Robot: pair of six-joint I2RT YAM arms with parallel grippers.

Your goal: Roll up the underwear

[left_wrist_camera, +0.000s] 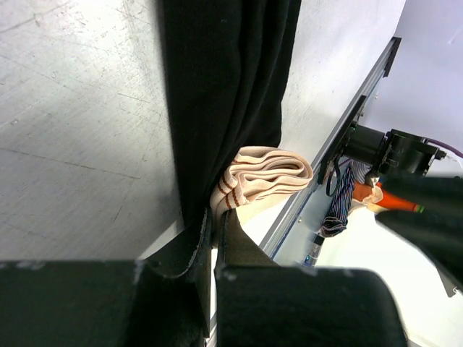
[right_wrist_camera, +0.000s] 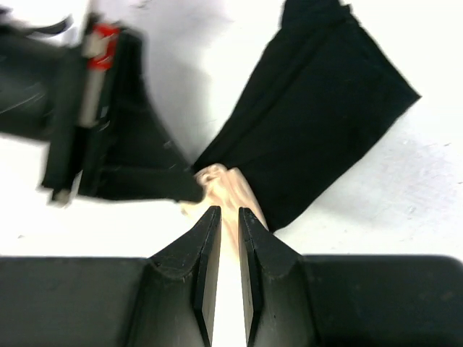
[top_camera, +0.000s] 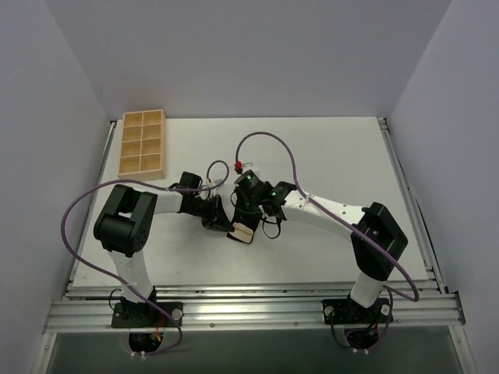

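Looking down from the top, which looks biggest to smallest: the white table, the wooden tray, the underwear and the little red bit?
1. white table
2. wooden tray
3. underwear, but it is mostly hidden, so its place is unsure
4. red bit

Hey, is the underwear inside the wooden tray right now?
No, the underwear sits near the middle of the table, well apart from the wooden tray at its far left corner.
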